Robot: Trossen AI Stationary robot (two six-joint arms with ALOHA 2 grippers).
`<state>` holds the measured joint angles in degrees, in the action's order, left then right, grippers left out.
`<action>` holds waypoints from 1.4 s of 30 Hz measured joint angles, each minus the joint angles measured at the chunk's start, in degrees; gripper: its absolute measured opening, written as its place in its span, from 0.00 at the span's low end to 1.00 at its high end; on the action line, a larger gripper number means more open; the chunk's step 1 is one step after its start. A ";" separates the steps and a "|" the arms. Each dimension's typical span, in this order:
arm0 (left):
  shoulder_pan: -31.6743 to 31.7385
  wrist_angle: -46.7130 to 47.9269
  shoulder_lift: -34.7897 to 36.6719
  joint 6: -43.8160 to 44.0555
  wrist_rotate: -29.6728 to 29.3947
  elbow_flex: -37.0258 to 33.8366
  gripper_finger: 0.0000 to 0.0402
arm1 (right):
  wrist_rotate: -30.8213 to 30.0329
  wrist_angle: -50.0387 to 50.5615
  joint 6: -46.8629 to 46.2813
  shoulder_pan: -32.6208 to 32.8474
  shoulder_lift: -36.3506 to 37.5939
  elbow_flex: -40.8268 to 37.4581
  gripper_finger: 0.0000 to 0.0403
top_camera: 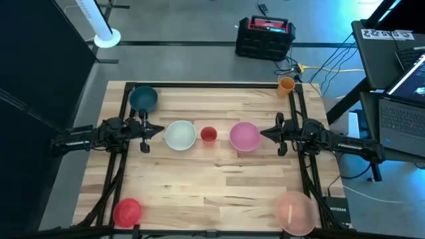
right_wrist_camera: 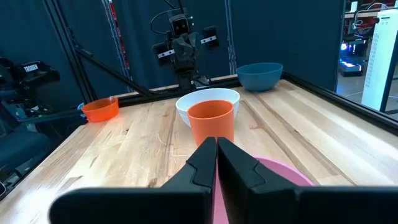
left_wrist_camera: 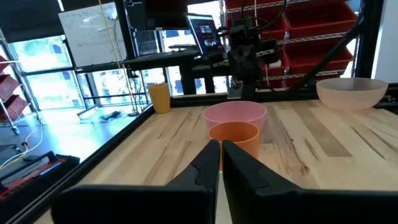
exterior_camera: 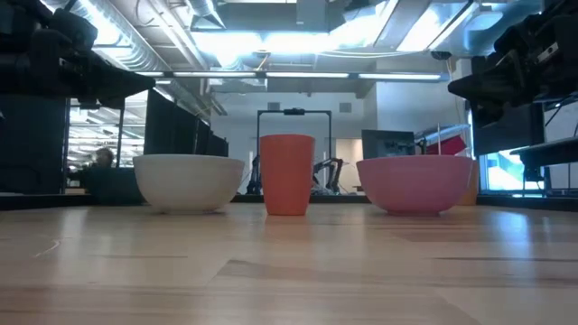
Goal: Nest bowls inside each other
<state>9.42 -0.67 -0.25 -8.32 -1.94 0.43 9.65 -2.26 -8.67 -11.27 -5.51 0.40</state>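
1. Fingers of my left gripper [left_wrist_camera: 219,163] are pressed together with nothing between them; it hangs at the left side of the wooden table [top_camera: 219,186], pointing toward the middle.
2. Fingers of my right gripper [right_wrist_camera: 216,163] are likewise closed and empty, at the right side of the table, facing the left one.
3. Between my two grippers runs a row: the pale whitish-green bowl [top_camera: 180,135] just beyond my left fingertips, the small orange cup [top_camera: 208,134] upright in the middle, the pink bowl [top_camera: 244,136] just before my right fingertips. The three stand near each other but apart.
4. The teal bowl [top_camera: 143,99] sits at the far left corner, close to my left arm.
5. The red bowl [top_camera: 127,212] sits at the near left corner.
6. The larger translucent pale pink bowl [top_camera: 294,211] sits at the near right corner.
7. A yellow-orange cup [top_camera: 286,84] stands at the far right corner.
8. No bowl is inside another.
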 joint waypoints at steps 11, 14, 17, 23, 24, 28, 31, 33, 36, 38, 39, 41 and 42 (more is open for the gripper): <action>0.00 -0.01 0.00 -0.01 0.01 0.01 0.00 | 0.00 0.00 0.00 0.01 0.00 -0.01 0.00; 0.00 -0.01 0.00 -0.01 0.01 0.01 0.00 | 0.00 0.00 0.00 0.01 -0.01 -0.01 0.00; -0.01 0.00 0.00 -0.02 0.01 0.00 0.00 | 0.00 0.00 0.00 0.00 -0.01 -0.02 0.00; 0.00 -0.02 0.00 0.00 0.01 0.01 0.00 | 0.00 0.00 0.00 0.02 -0.01 0.00 0.00; -0.01 -0.01 0.00 -0.01 0.00 0.01 0.00 | 0.00 0.00 0.00 0.01 0.01 0.00 0.00; 0.01 0.00 0.00 -0.02 0.00 0.01 0.00 | 0.00 0.00 0.00 0.00 -0.01 0.00 0.00; 0.01 -0.01 0.00 -0.09 0.00 0.00 0.00 | 0.00 0.00 0.00 0.02 0.01 0.00 0.00; 0.38 0.00 -0.10 1.56 -0.84 0.69 0.00 | 0.00 0.00 0.00 0.00 0.01 -0.02 0.00; 1.34 0.00 -0.35 6.53 -2.99 2.44 0.00 | 0.00 -0.01 0.00 0.01 0.01 -0.02 0.00; 1.99 -0.01 -0.52 9.85 -4.42 3.60 0.00 | 0.00 -0.01 0.00 0.01 0.01 -0.01 0.00; 2.31 -0.01 -0.61 11.50 -5.13 4.18 0.00 | 0.00 -0.01 0.00 0.01 0.01 -0.01 0.00; 2.95 -0.01 -0.78 14.81 -6.56 5.34 0.00 | 0.00 -0.01 0.00 0.01 0.01 -0.01 0.00; 3.27 -0.01 -0.87 16.47 -7.28 5.92 0.00 | 0.00 -0.01 0.00 0.01 0.01 -0.01 0.00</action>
<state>12.69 -0.68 -1.12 8.15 -9.22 6.35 9.65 -2.27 -8.67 -11.26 -5.50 0.39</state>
